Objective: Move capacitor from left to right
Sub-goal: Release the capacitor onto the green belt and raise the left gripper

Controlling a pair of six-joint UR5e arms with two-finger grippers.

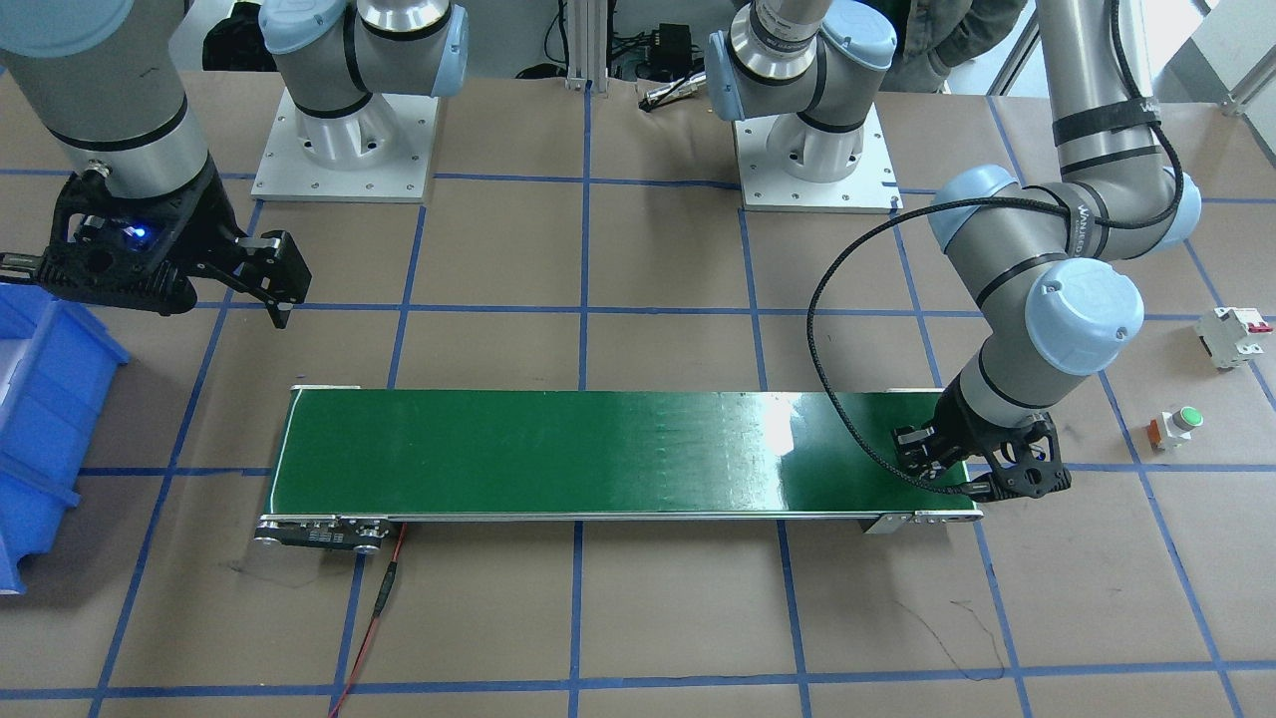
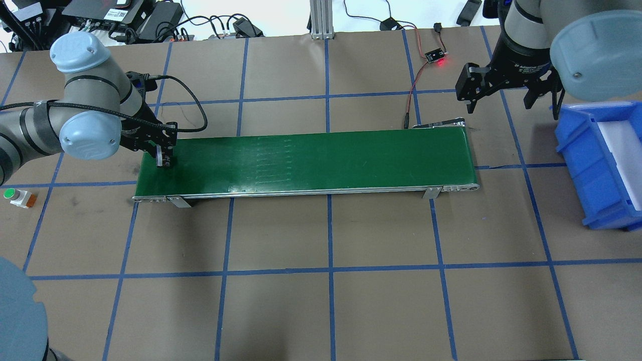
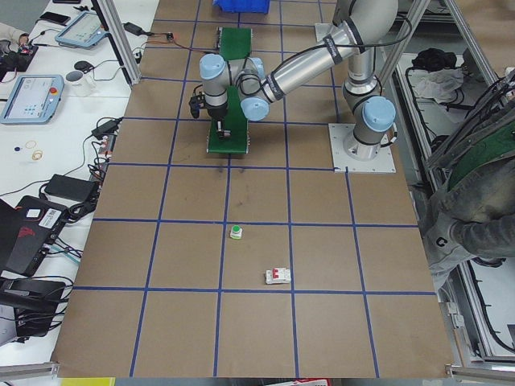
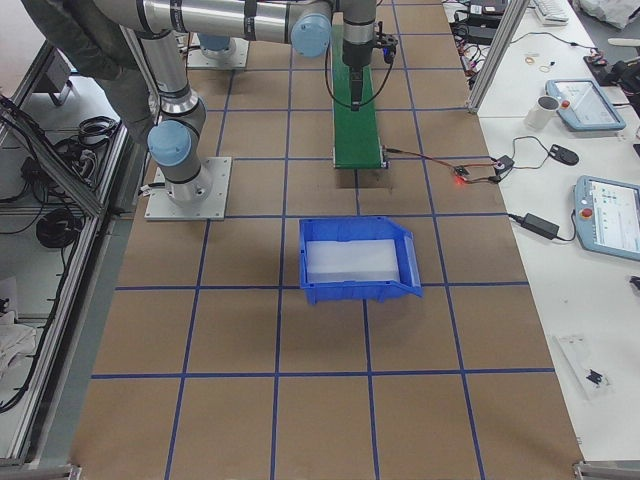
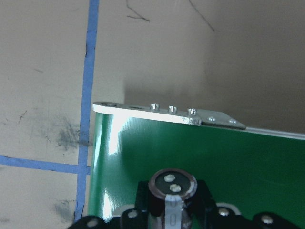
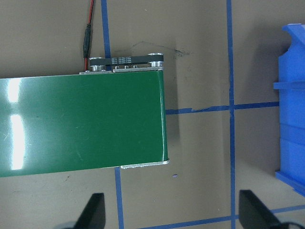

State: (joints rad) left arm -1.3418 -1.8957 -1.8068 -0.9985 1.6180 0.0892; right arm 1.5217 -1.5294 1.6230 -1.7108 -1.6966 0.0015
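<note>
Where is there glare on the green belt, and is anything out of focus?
Exterior front-facing view: a white glare patch on the conveyor belt. Right wrist view: two pale streaks on it. Left wrist view: the capacitor looks slightly soft.

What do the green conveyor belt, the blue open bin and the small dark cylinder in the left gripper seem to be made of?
Green conveyor belt: probably PVC or rubber, glossy, with bright glare.
Blue open bin: likely moulded plastic, uniform colour, ribbed walls.
Small dark capacitor: sleeve perhaps plastic film; its end face carries two shiny metal-looking terminals.
</note>
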